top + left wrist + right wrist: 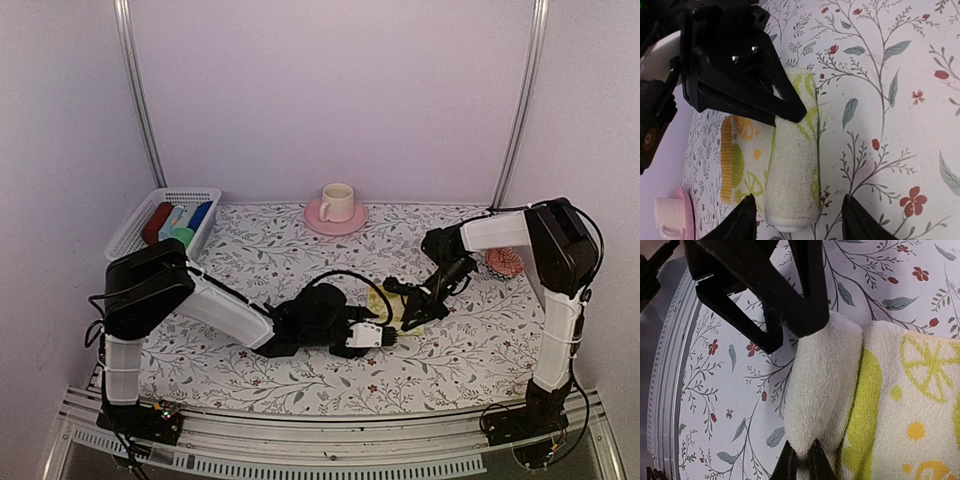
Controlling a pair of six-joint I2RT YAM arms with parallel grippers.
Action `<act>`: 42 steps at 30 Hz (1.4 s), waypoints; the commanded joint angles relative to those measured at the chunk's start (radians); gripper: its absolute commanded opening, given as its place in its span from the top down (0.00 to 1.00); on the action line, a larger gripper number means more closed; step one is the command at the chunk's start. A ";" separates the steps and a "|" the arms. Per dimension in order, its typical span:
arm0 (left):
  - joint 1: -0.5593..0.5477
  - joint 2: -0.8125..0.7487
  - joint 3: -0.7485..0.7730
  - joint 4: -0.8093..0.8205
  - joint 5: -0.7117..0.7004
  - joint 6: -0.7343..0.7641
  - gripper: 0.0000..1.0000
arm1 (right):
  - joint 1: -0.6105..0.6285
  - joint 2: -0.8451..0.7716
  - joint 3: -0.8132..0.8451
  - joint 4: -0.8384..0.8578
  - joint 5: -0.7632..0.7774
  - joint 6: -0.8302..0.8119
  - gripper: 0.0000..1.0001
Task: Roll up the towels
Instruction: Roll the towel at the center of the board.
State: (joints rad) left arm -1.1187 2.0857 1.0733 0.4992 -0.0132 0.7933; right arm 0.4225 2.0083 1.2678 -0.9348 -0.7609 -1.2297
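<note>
The pale yellow towel (747, 150) with green and orange prints lies on the flowered tablecloth, partly rolled. Its roll (792, 165) runs along one edge and the rest lies flat. My right gripper (804, 460) is shut on one end of the roll (822, 385), pinching the cloth. My left gripper (800, 220) is open at the opposite end. One fingertip is over the flat part and the other over bare tablecloth, neither touching the roll. From above, both grippers meet at the towel (378, 302) mid-table. A green cloth (182, 237) lies in the basket.
A white basket (130, 232) at the back left holds dark red, pale blue and deep blue rolls. A pink saucer with a cream cup (337, 207) stands at the back centre. A small pink-red object (503, 262) sits behind the right arm.
</note>
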 commanded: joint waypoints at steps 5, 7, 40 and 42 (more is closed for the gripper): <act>-0.039 -0.004 -0.052 0.099 0.000 0.061 0.43 | -0.002 0.039 0.038 -0.109 -0.061 -0.047 0.93; -0.040 0.007 -0.047 0.090 -0.003 0.065 0.45 | -0.002 0.049 0.047 -0.121 -0.061 -0.047 0.94; -0.045 0.086 0.052 -0.051 -0.098 -0.033 1.00 | -0.001 -0.168 -0.049 0.047 0.061 0.000 0.62; -0.044 0.079 0.064 -0.087 -0.079 -0.074 1.00 | -0.002 -0.213 -0.111 0.095 0.086 -0.008 0.59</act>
State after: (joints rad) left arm -1.1545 2.1681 1.1133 0.5289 -0.1204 0.8082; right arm 0.4225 1.8832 1.2377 -0.9524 -0.7334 -1.2343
